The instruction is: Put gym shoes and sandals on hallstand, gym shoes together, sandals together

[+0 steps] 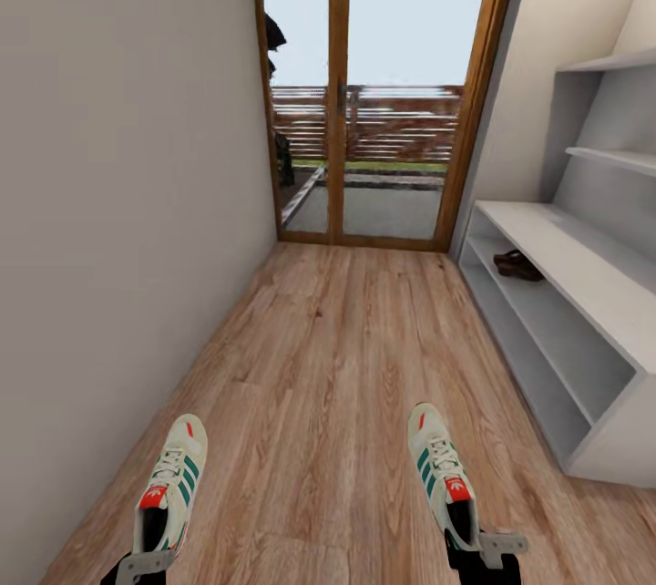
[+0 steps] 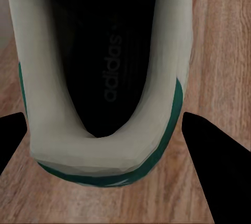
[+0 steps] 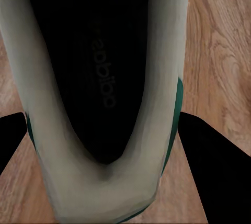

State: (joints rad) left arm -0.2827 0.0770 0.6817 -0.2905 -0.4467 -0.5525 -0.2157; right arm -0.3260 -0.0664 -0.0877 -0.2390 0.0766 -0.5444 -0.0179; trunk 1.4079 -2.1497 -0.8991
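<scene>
Low in the head view, each pincer grips one gym shoe by its heel, toe pointing away toward the glass door (image 1: 383, 84). At the left, the left pincer (image 1: 141, 564) is clamped on the left gym shoe (image 1: 171, 485); at the right, the right pincer (image 1: 483, 549) is clamped on the right gym shoe (image 1: 441, 474). Both shoes are well apart from each other over the corridor floor (image 1: 319, 366); whether they touch it cannot be told.

From the left wrist camera, the left gym shoe (image 2: 104, 145) shows its open heel and dark insole, with the black fingers (image 2: 214, 156) on either side of the heel. From the right wrist camera, the right gym shoe (image 3: 99, 182) sits the same way between its fingers (image 3: 214, 161).

Along the right wall stands the hallstand (image 1: 583, 275), and a dark brown sandal (image 1: 517, 265) lies on its upper open shelf, near the door end. Whether it is one sandal or two cannot be told.
</scene>
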